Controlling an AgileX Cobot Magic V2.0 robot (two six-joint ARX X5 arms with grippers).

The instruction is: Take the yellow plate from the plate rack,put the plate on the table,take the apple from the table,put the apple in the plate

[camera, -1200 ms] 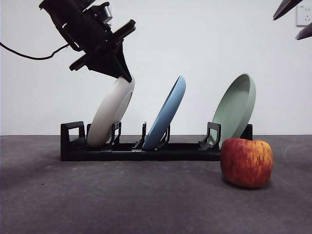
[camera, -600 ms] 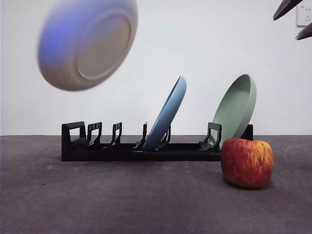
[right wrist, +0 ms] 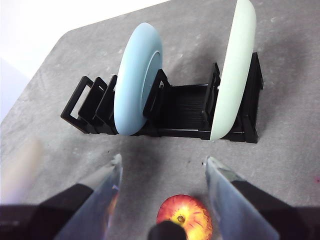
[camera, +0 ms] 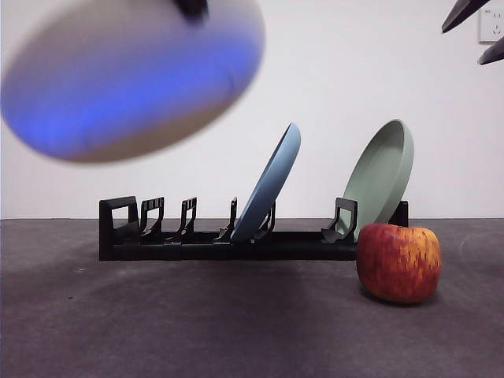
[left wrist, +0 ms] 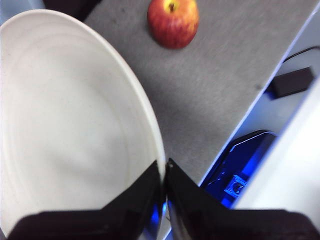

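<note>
My left gripper (left wrist: pixel 164 172) is shut on the rim of the yellow plate (left wrist: pixel 70 125). It holds the plate high in the air, clear of the plate rack (camera: pixel 228 240). In the front view the plate (camera: pixel 130 75) is a large blur at the upper left, nearly flat, its underside tinted blue. The apple (camera: pixel 398 262) sits on the table (camera: pixel 197 323) in front of the rack's right end; it also shows in the left wrist view (left wrist: pixel 173 22). My right gripper (right wrist: pixel 162 172) is open and empty, high above the apple (right wrist: pixel 184 216).
A blue plate (camera: pixel 270 185) and a sage-green plate (camera: pixel 382 177) lean in the rack's middle and right slots. The rack's left slots hold nothing. The table's edge (left wrist: pixel 250 105) and a blue-lit device (left wrist: pixel 240 165) beyond it show in the left wrist view.
The yellow plate has been lifted out of the rack's left slot, has come up and toward the camera, and has tilted from upright to nearly flat. The right arm has not moved.
</note>
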